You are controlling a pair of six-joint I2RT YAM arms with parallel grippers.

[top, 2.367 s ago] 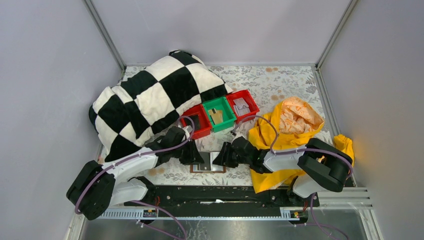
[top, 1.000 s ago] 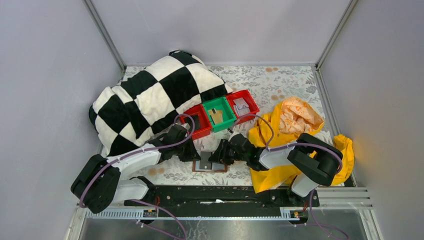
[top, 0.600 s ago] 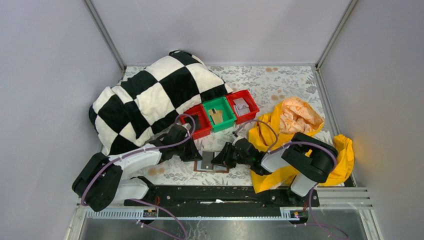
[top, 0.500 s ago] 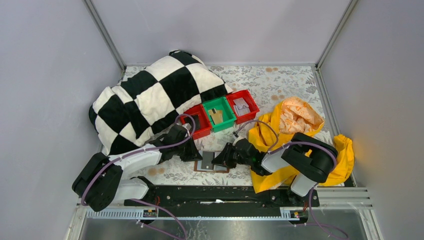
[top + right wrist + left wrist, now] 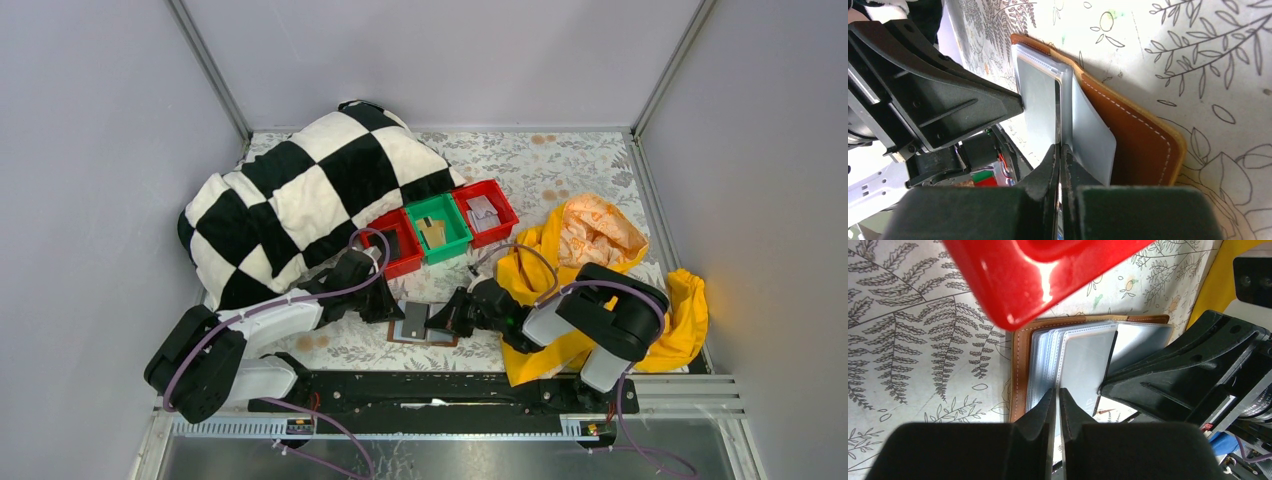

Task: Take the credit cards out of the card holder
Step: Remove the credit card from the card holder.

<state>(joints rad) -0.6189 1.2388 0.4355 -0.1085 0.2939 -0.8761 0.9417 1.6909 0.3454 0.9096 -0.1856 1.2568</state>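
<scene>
The brown card holder (image 5: 420, 332) lies open on the table between both grippers, its pale pocket pages (image 5: 1048, 365) fanned up. My left gripper (image 5: 1057, 390) is shut with a thin slit, pinching a pocket page at the holder's left half. My right gripper (image 5: 1060, 147) is shut on the edge of a thin grey card (image 5: 1059, 110) that stands upright between two clear pages. In the top view the grey card (image 5: 415, 318) shows over the holder, with the left gripper (image 5: 388, 306) and the right gripper (image 5: 452, 318) on either side. Tan cards (image 5: 432, 232) lie in the green bin (image 5: 452, 238).
A red bin (image 5: 395, 262), the green bin and another red bin (image 5: 500, 205) with pale cards stand in a row just behind the holder. The near red bin (image 5: 1038, 275) hangs close over my left fingers. A checkered blanket (image 5: 300, 195) lies at left, yellow cloth (image 5: 590, 260) at right.
My right gripper has turned slightly, and more of the grey card shows over the holder. The left gripper has moved slightly down.
</scene>
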